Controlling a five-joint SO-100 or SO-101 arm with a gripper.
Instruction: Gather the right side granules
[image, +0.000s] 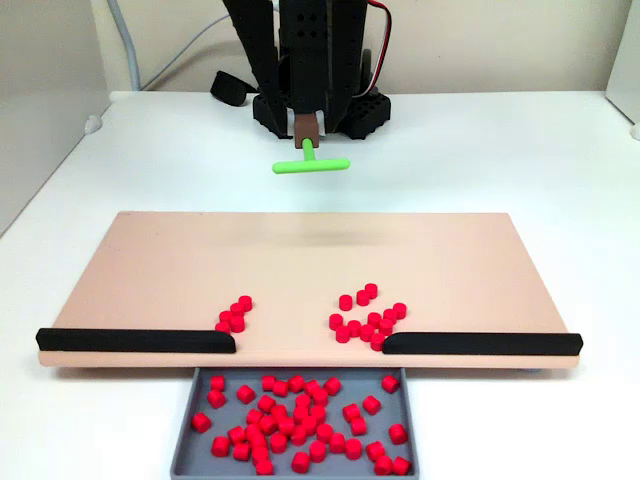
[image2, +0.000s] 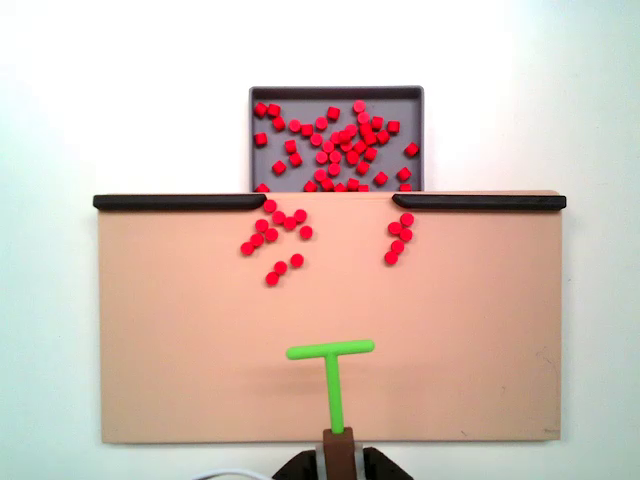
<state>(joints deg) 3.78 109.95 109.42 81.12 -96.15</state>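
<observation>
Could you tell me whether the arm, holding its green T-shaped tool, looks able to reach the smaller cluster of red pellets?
Probably yes: bare tan board lies between the green T-shaped tool and the smaller pellet cluster.

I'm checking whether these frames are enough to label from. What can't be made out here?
- Gripper fingers: in a fixed view their tips show, closed on the brown block of the green T-shaped tool; in the other fixed view the bottom edge cuts them off.
- Gray tray: its near wall is cut by the bottom edge.
- The right side granules: too small for an exact count.
</observation>
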